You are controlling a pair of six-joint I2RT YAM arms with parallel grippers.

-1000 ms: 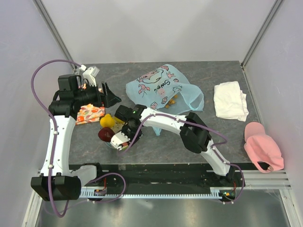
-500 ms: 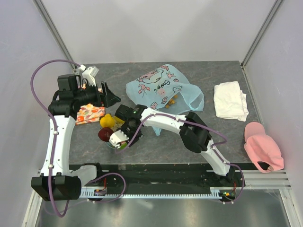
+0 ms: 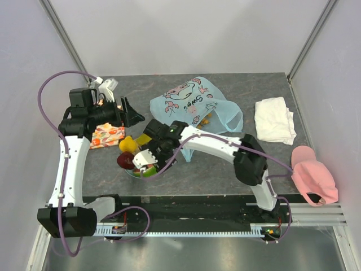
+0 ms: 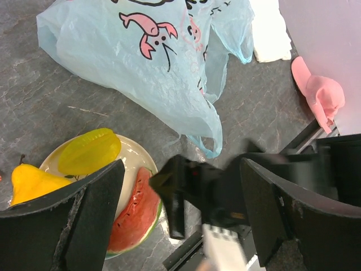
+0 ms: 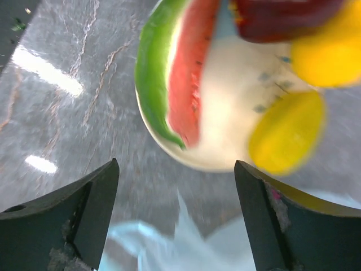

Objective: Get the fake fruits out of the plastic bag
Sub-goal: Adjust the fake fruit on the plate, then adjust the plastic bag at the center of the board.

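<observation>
Since a second ago the right tool (image 5: 175, 169) has spread its fingers, so the watermelon slice (image 5: 180, 73) lies free on the plate (image 5: 225, 130) among the other fake fruits (image 3: 127, 144). The plastic bag (image 3: 192, 104) sprawls at 1 o'clock of the plate with orange pieces (image 3: 206, 118) showing through. I would lift straight up before swinging to the bag, since the slice sits at the rim toward the worktop's (image 3: 225, 164) near edge. Open room lies at 3 o'clock, and the left tool (image 4: 181, 175), fingers apart and empty, hovers at 11 o'clock.
</observation>
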